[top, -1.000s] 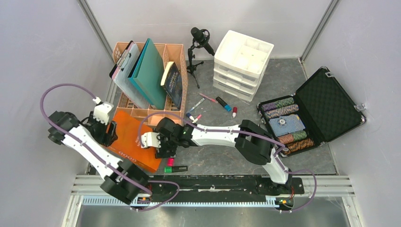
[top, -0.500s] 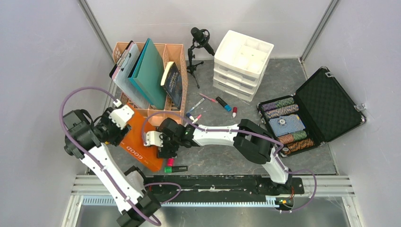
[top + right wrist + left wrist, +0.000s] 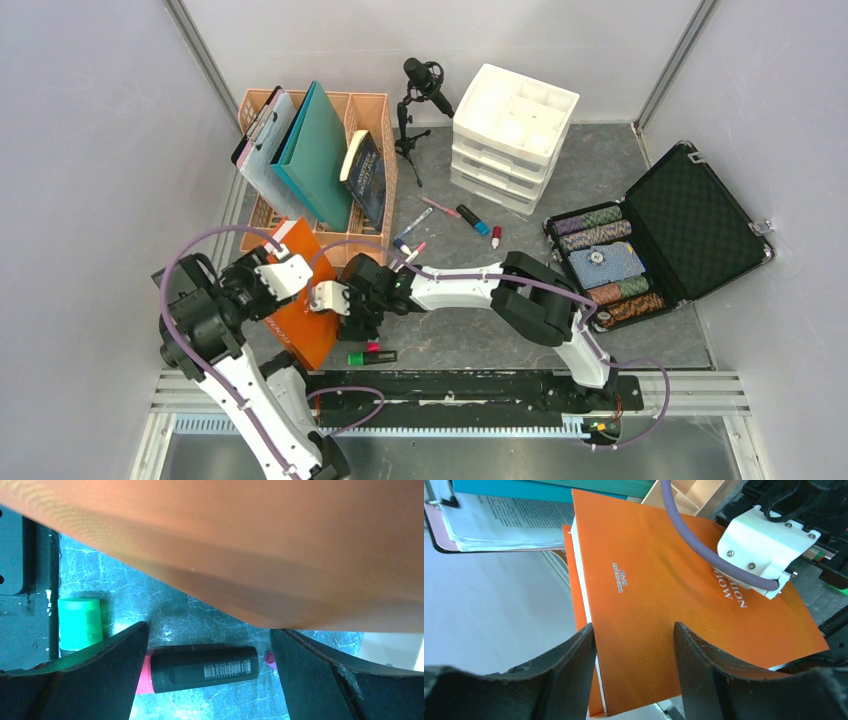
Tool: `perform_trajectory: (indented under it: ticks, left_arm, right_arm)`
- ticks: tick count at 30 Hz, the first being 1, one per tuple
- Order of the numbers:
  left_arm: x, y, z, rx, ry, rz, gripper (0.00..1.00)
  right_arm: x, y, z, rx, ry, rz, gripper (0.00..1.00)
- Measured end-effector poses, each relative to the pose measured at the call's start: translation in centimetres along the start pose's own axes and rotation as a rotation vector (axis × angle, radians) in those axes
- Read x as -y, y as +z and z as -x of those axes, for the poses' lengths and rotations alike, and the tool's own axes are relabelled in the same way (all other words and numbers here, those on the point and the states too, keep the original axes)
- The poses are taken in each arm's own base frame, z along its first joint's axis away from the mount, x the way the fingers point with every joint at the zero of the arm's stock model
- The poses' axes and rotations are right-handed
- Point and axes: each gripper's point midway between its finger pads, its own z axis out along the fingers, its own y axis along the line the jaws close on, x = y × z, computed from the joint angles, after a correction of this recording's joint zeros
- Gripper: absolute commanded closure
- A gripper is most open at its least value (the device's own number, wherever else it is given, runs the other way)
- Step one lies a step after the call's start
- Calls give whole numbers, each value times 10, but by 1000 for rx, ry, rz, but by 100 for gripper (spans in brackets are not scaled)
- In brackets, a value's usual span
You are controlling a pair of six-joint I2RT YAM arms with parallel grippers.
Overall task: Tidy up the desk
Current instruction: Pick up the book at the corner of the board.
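I see the left gripper [image 3: 634, 635] against the orange book [image 3: 303, 335] at the left of the desk [image 3: 600, 165]. Its fingers stand partway apart with the book's near edge showing between them, and I cannot tell whether they pinch it. The book is tilted up on its lower edge, its cover facing the left wrist camera. Just behind it sits the peach rack [image 3: 372, 105], holding a clipboard [image 3: 262, 150], a teal folder [image 3: 315, 150] and a dark book [image 3: 368, 175], all leaning.

Just right of the orange book, the right gripper [image 3: 207, 630] is low under the book's edge with its fingers spread wide and nothing between them. Through that gap I see a black marker [image 3: 205, 669] lying on the stone, with a green marker [image 3: 80, 622] just to its left.

Further back a mic [image 3: 425, 78] stands on its tripod beside the rack. A few loose pens [image 3: 440, 208] lie on the desk in front of the white drawers [image 3: 513, 125]. The desk itself lies under everything, its grey veined stone bare between the drawers and the case [image 3: 700, 215]. The case sits open at the far right, with rows of chips [image 3: 600, 260] in its base
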Motion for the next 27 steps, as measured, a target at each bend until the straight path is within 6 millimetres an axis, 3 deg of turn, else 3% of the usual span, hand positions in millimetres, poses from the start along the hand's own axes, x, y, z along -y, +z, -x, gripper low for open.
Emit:
perform_trajectory:
  ticks: [9,15,22,27]
  left_arm:
    - [12,-3,6,21,148,56,40]
    - [28,-2,6,31,158,37,42]
    - [35,1,9,63,164,13,43]
    - [39,0,16,92,161,-3,43]
  right_arm:
    - [2,-6,-9,27,60,73,3]
    - [18,-31,-15,60,112,93,2]
    - [59,-87,18,214,100,21,2]
    - [67,-96,37,271,73,18,2]
